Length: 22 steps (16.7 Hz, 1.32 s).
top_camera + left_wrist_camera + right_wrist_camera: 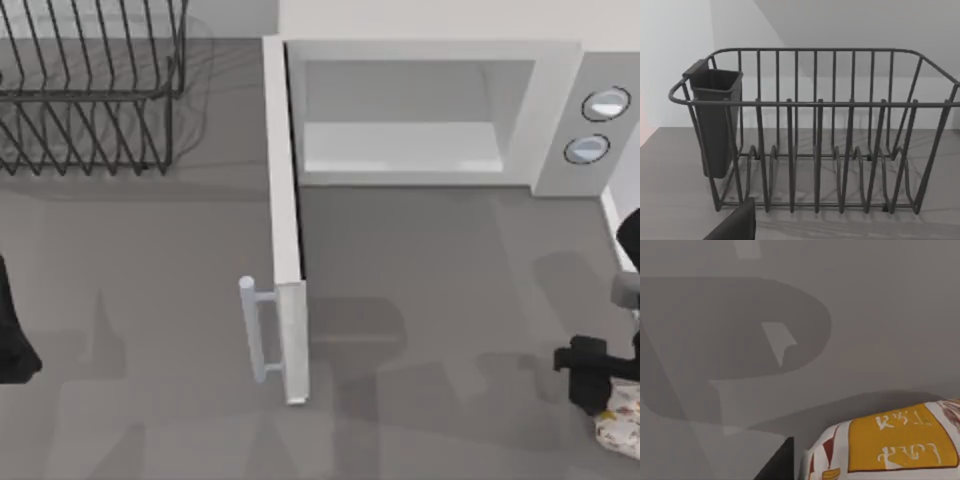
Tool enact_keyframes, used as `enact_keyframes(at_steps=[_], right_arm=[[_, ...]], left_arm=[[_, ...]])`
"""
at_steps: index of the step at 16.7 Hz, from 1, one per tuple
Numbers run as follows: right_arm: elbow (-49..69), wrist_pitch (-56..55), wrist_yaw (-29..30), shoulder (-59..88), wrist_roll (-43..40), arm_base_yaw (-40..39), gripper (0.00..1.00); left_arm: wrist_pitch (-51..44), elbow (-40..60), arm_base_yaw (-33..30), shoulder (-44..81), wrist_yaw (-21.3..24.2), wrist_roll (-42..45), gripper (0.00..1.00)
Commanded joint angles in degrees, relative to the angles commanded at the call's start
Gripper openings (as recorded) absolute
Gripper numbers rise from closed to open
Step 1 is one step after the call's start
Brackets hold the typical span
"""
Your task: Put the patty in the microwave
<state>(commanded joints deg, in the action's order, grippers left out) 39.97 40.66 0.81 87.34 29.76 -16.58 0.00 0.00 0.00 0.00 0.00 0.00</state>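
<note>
The patty (620,425) is a cream-white lump with orange and brown marks, lying at the table's front right corner. In the right wrist view the patty (890,450) sits close up, showing a yellow patch. My right gripper (592,372) hovers just above and to the left of it. The white microwave (560,120) stands at the back right. Its door (285,230) is swung fully open toward the front, and the pale cavity is bare. My left arm (12,335) is parked at the left edge.
A black wire dish rack (90,90) stands at the back left; in the left wrist view the rack (815,140) carries a dark cutlery cup (715,120). The door's bar handle (255,330) juts left. Two round knobs (597,125) sit on the grey panel.
</note>
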Motion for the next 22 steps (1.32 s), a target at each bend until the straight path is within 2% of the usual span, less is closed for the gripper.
enact_keyframes(at_steps=[7,10,17,22], right_arm=[[11.46,20.34,0.02,-6.83,-0.25,0.18,0.0],[14.26,23.86,0.02,-9.04,-0.47,0.25,0.0],[14.86,21.99,0.79,-7.83,-0.6,-0.39,0.0],[18.92,7.71,6.54,1.18,-2.21,-4.09,0.0]], left_arm=[[0.0,0.0,0.0,0.0,0.0,0.0,1.0],[0.0,0.0,0.0,0.0,0.0,0.0,1.0],[0.0,0.0,0.0,0.0,0.0,0.0,1.0],[0.0,0.0,0.0,0.0,0.0,0.0,1.0]])
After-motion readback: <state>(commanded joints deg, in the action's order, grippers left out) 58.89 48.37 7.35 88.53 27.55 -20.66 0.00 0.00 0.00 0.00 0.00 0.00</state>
